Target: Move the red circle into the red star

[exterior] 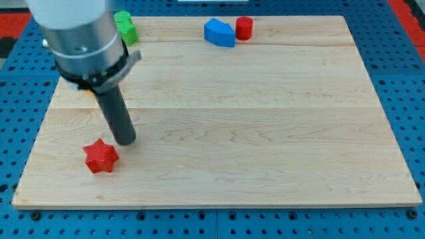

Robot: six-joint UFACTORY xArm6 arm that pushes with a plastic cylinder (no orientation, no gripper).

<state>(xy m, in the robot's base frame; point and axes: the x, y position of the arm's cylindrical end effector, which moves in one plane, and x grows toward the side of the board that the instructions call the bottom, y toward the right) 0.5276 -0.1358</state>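
The red circle (pixel 244 28), a short red cylinder, stands at the view's top, right of centre, close beside a blue block (pixel 220 32) on its left. The red star (pixel 101 156) lies near the view's bottom left corner of the wooden board (pixel 265 119). My tip (pixel 126 141) rests on the board just above and to the right of the red star, a small gap apart from it. The tip is far from the red circle, which lies up and to the right across the board.
A green block (pixel 125 26) sits at the board's top left, partly hidden behind the arm's grey body (pixel 80 36). A bit of yellow (pixel 87 92) shows under the arm at the left. The board lies on a blue perforated table.
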